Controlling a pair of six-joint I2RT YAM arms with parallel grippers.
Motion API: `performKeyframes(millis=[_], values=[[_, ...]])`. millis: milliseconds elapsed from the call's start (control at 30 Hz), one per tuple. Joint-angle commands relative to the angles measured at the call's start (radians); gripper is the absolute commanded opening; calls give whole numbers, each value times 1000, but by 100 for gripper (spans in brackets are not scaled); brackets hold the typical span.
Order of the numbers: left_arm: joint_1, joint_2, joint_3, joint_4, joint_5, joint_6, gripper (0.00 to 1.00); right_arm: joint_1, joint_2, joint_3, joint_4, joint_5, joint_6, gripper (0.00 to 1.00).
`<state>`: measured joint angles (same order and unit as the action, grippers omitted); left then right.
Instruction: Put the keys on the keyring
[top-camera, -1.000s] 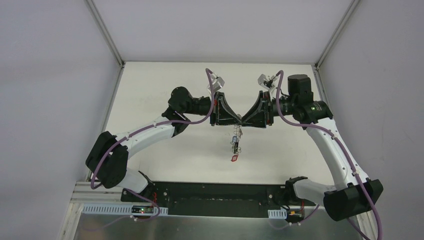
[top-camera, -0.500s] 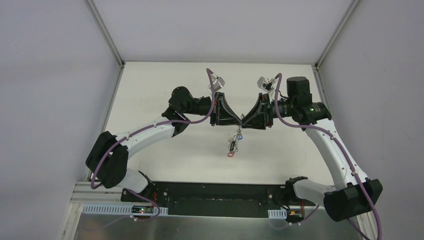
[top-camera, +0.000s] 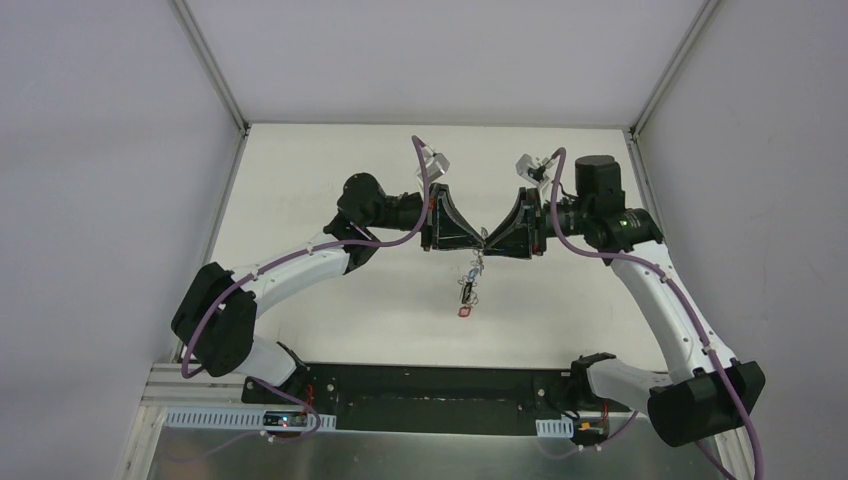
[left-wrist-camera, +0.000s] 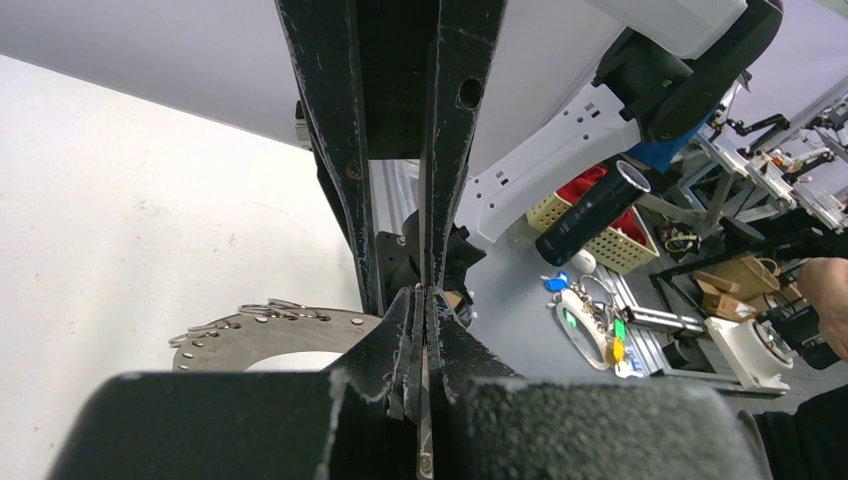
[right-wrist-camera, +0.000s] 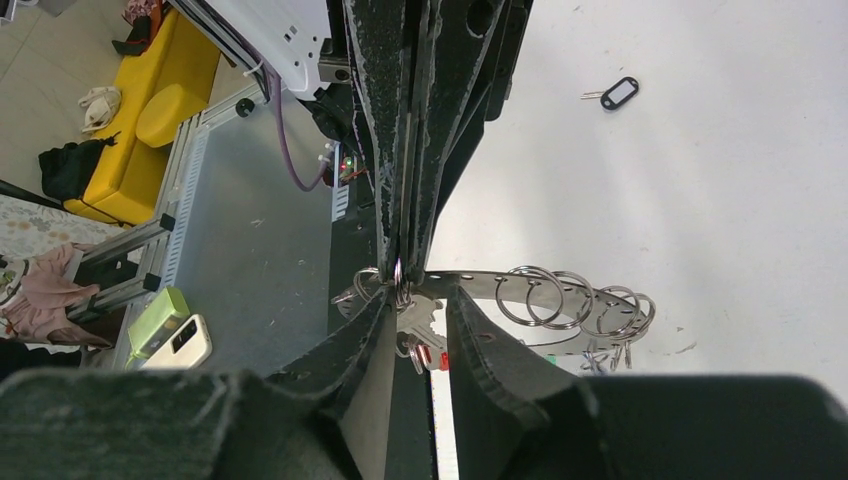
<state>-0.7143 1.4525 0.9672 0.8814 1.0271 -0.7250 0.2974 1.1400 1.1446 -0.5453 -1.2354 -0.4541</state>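
Both grippers meet tip to tip above the middle of the table. My left gripper (top-camera: 481, 240) (left-wrist-camera: 427, 292) is shut on a small ring of the keyring (right-wrist-camera: 480, 279), a curved grey metal band with holes that carries several split rings. The band also shows in the left wrist view as the keyring (left-wrist-camera: 300, 325). Seen from above, the keys (top-camera: 470, 290) hang below the tips, ending in a red tag (top-camera: 466, 312). My right gripper (top-camera: 491, 242) (right-wrist-camera: 420, 297) is open, with a silver key (right-wrist-camera: 425, 322) in the gap between its fingers.
A black key tag (right-wrist-camera: 620, 92) lies alone on the white table (top-camera: 330, 170). Grey walls and metal frame rails enclose the table on three sides. Off the table's near edge, a phone (right-wrist-camera: 180, 345) lies on a grey surface.
The hanging keys and red tag swung slightly left and up. The right wrist shifted a little; the left arm held still.
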Motion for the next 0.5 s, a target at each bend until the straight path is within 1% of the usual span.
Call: performKeyframes(millis=[0,133,467], values=[[-7,-20,15,62,-24,-16,0,-6,-6,-18,74,-38,39,26],[-6,-16,17,60,-30,-16,0,-5,-8,-31,90,-45,52,23],[-7,-7,22,35,-36,7,0,0,4,-47,153,-73,119,20]])
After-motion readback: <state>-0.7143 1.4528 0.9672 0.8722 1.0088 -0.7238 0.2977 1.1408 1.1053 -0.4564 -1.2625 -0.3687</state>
